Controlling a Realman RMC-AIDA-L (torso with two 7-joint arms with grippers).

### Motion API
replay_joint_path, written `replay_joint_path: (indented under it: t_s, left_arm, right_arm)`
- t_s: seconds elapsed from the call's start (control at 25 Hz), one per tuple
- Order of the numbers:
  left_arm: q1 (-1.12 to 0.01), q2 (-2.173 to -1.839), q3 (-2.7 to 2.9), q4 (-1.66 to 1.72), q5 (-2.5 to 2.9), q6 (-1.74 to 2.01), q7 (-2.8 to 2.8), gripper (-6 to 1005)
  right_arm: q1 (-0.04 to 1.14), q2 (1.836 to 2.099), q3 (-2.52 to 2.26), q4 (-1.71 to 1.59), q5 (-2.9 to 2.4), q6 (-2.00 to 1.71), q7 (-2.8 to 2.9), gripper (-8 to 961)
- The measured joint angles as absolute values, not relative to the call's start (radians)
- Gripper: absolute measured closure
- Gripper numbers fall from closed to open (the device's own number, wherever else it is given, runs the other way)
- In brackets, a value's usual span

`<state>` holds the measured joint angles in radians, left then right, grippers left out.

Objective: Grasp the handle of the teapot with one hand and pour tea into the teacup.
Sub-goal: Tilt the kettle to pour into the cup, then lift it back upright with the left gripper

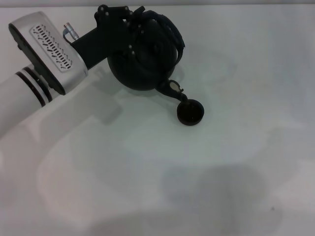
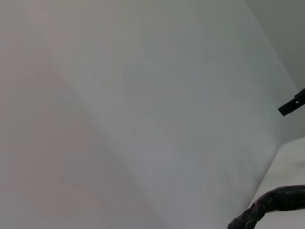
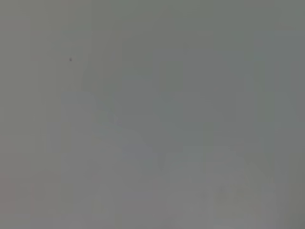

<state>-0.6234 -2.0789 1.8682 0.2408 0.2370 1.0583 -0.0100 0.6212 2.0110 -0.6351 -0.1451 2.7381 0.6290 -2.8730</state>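
Observation:
In the head view the black teapot is at the back centre, tipped so that its short spout points down toward the small dark teacup just in front of it. The spout's tip is right at the cup's rim. My left gripper reaches in from the left and is shut on the dark arched handle at the top of the pot. A piece of the wrapped handle shows in the left wrist view. My right gripper is out of view.
The white table spreads around the pot and cup, with soft shadows at the front. My left arm's silver forearm crosses the back left. The right wrist view shows only plain grey surface.

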Motion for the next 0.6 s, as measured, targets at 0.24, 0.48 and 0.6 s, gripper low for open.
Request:
replay_joint_path:
  t_s: [0.24,0.48,0.6]
  left_arm:
    - [-0.62,-2.082,1.868,0.241,0.232,1.058,-0.058,890]
    - [-0.619,-2.082,1.859,0.241,0.216,1.058,-0.229,890]
    - [-0.613,-2.082,1.859,0.241,0.177,1.058,-0.257,890]
  right_arm:
    - [0.621,2.011,-0.635,-0.144,2.738,0.629,-2.873,108]
    - [0.621,2.012,-0.635,-0.144,2.738,0.629,-2.873,108]
    - [0.621,2.013,-0.635,-0.144,2.738,0.629,-2.873,108]
